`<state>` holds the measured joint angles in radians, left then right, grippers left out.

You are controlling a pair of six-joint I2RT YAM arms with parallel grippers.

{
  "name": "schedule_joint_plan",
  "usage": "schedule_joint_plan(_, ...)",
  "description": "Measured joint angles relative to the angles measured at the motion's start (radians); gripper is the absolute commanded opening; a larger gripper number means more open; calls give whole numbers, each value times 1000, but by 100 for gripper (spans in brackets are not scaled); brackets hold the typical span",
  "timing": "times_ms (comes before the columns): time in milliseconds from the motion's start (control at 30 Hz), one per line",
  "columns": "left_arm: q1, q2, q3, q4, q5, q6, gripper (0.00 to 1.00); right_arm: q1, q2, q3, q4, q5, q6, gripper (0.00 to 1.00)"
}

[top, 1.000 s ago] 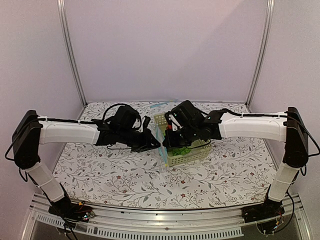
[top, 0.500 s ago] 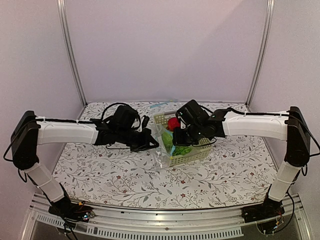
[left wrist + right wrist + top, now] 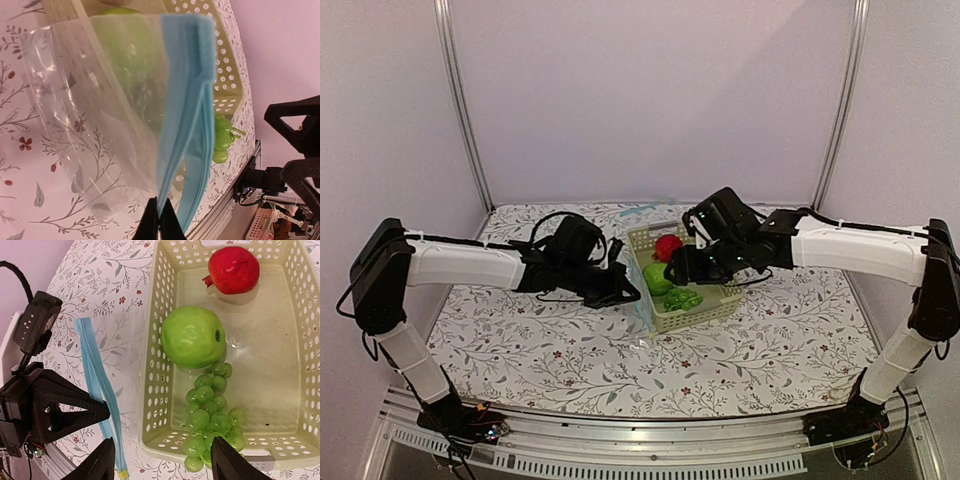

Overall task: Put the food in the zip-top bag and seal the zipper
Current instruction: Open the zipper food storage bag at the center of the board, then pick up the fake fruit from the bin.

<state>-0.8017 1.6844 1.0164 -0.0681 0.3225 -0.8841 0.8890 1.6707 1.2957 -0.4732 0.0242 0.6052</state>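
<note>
Pinching the blue zipper (image 3: 187, 100) near its middle, the left gripper (image 3: 160, 220) is clamped shut on the strip. The clear bag (image 3: 85, 115) hangs from that strip toward the flowered table (image 3: 520, 340), just beside the left wall of the perforated basket (image 3: 155, 390). Inside the basket lie a green apple (image 3: 192, 337), a red fruit (image 3: 233, 269) near one end wall, and a bunch of green grapes (image 3: 210, 415) touching the apple. The right gripper (image 3: 162, 460) hovers above the basket, jaws spread wide, holding nothing.
</note>
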Motion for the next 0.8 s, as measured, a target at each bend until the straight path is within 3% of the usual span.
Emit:
schedule_joint_plan(200, 1, 3, 13, 3, 7, 0, 0, -39, -49, 5, -70, 30, -34, 78)
schedule_joint_plan(467, 2, 4, 15, 4, 9, 0, 0, -79, 101, 38, -145, 14, -101, 86)
schedule_joint_plan(800, 2, 5, 15, 4, 11, 0, 0, -79, 272, 170, -163, -80, -174, 81)
